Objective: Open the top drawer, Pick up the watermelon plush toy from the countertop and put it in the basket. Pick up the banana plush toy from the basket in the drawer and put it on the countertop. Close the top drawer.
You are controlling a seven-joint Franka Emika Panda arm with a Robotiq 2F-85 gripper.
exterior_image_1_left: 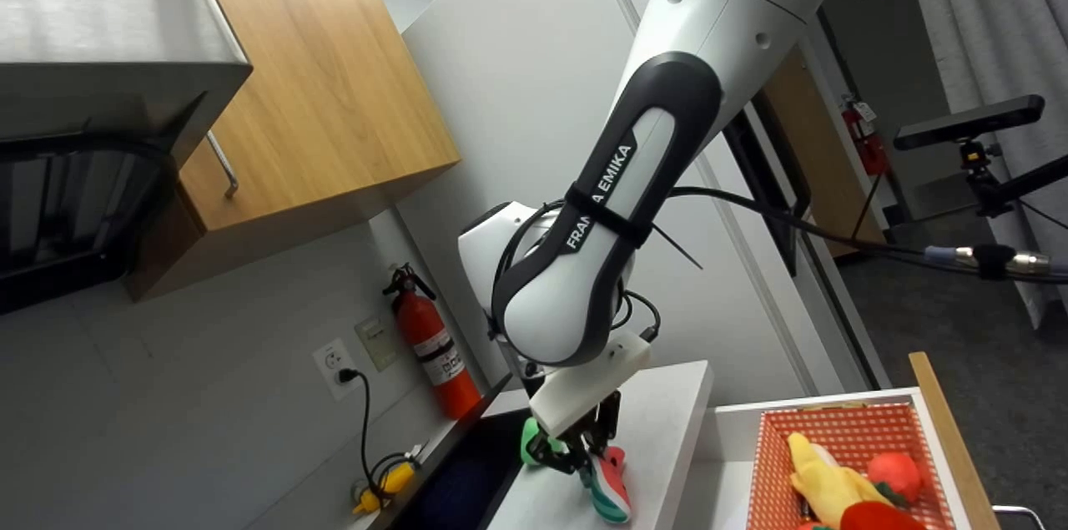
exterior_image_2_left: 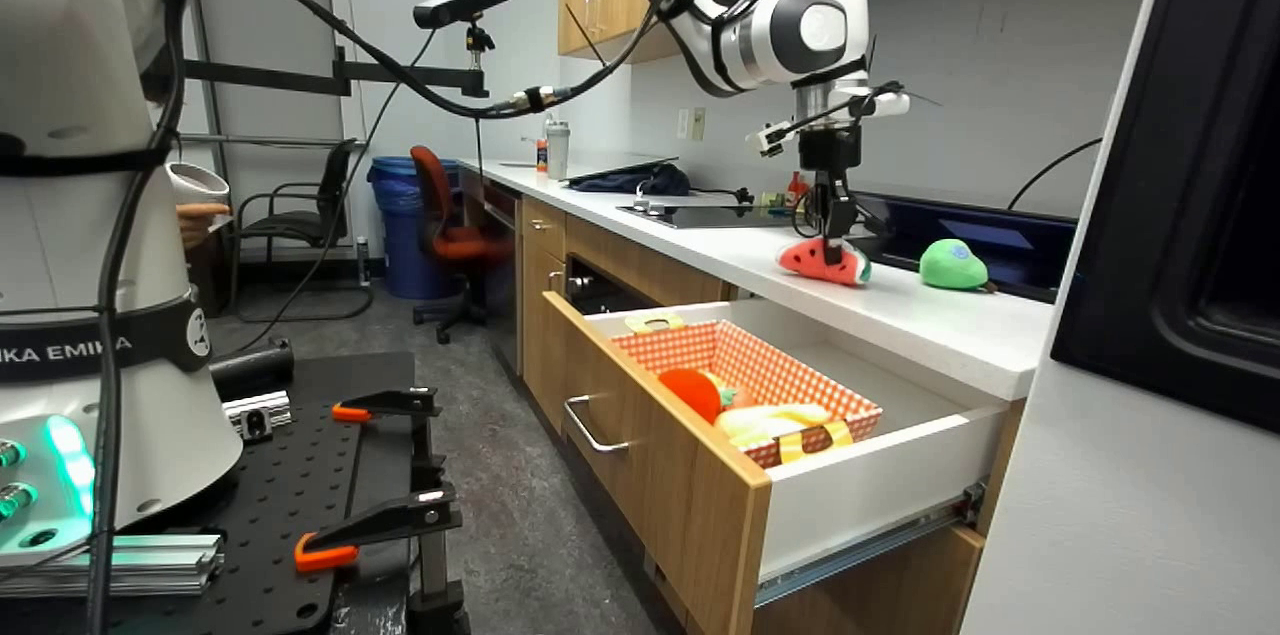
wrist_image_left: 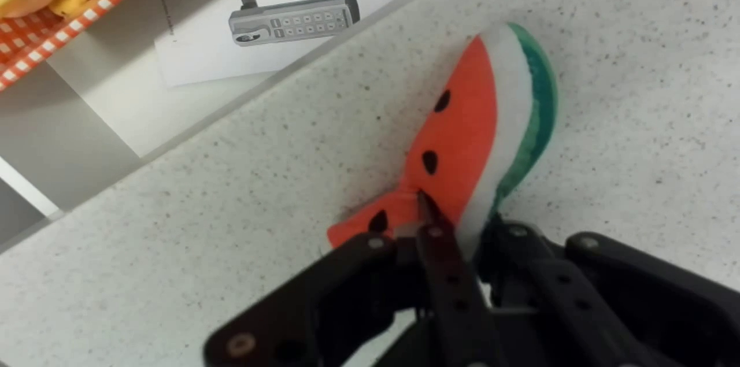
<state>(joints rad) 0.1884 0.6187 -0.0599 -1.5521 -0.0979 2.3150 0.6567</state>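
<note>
White arm bent, wrist upright, black pincer pointing down; jaws clamped

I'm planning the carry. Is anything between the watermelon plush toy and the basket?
Nothing visible: the basket lies uncovered in the open top drawer, lower than the countertop where the gripper pinches the watermelon plush toy.

The white, speckled countertop supports the watermelon plush toy, which lies creased. The green plush toy rests near it, not touching. Farther along, a flat black panel covers part of the countertop; a gray tumbler stands upright beyond it.
</note>
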